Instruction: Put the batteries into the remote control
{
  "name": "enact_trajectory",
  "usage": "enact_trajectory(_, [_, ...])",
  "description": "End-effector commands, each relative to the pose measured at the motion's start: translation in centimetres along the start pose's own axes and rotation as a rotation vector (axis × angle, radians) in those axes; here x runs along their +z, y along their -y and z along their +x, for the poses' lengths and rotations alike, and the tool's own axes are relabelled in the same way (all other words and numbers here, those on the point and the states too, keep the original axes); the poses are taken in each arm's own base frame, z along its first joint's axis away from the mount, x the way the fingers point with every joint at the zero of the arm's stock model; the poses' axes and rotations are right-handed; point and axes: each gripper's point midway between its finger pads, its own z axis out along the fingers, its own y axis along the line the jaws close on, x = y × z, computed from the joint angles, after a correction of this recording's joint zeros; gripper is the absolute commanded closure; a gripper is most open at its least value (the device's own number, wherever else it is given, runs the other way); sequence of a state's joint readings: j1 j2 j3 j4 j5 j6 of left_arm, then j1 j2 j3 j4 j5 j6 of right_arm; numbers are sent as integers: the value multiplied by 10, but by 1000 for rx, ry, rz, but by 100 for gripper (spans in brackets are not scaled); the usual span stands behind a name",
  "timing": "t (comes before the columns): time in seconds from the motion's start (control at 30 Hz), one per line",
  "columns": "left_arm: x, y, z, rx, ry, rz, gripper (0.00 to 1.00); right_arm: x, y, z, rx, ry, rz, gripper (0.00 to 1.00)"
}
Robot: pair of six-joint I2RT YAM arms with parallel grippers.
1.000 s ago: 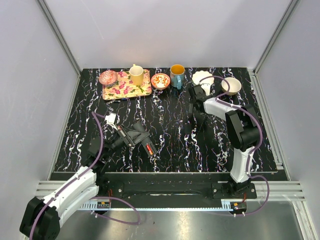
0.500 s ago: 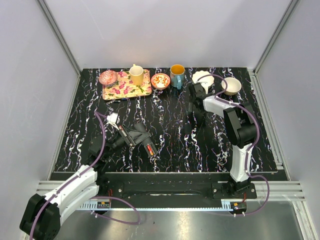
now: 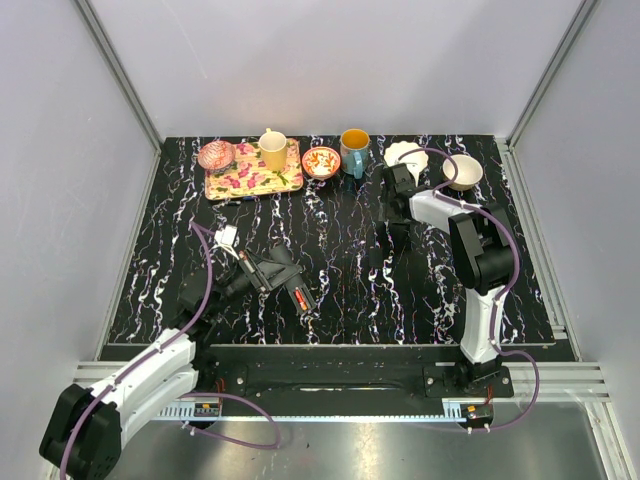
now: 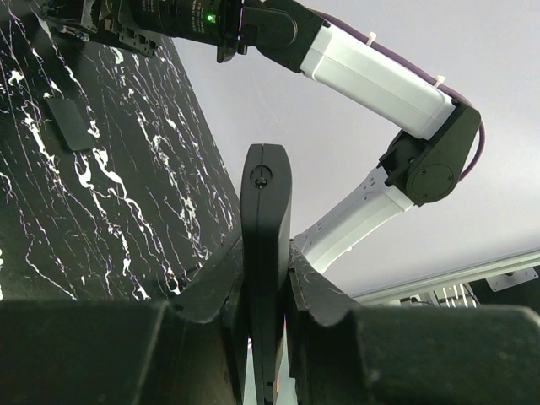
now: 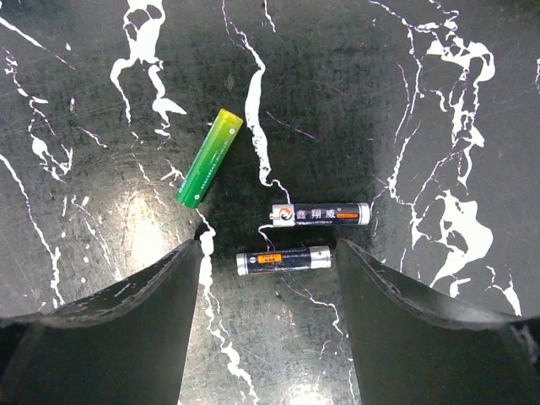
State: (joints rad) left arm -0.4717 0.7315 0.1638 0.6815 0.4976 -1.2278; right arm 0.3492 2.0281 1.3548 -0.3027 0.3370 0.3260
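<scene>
My left gripper is shut on the remote control, a slim black bar with a small red mark, held just above the table left of centre. In the left wrist view the remote stands edge-on between the fingers of the left gripper. My right gripper points down at the table, open. In the right wrist view, the right gripper straddles a dark battery. A second dark battery and a green one lie just beyond.
A small flat black rectangle lies on the table near the right arm. Along the back edge stand a flowered tray with a yellow cup, a pink bowl, a red-patterned bowl, a blue mug, a white dish and a white bowl.
My right wrist has shifted slightly to the right and back. My left gripper has moved a little with the remote still in it.
</scene>
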Motion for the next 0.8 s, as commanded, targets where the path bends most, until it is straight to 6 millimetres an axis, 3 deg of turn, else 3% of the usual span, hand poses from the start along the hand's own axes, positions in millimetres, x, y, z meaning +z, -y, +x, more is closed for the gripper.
enact_trajectory(0.0, [3, 31, -9, 64, 14, 106, 100, 11, 7, 8, 9, -32, 4, 30])
enact_trajectory(0.47, [1, 31, -8, 58, 19, 110, 100, 4, 8, 16, 55, -52, -25, 41])
enact_trajectory(0.77, [-1, 31, -7, 52, 22, 114, 100, -5, 8, 22, 75, -58, -45, 32])
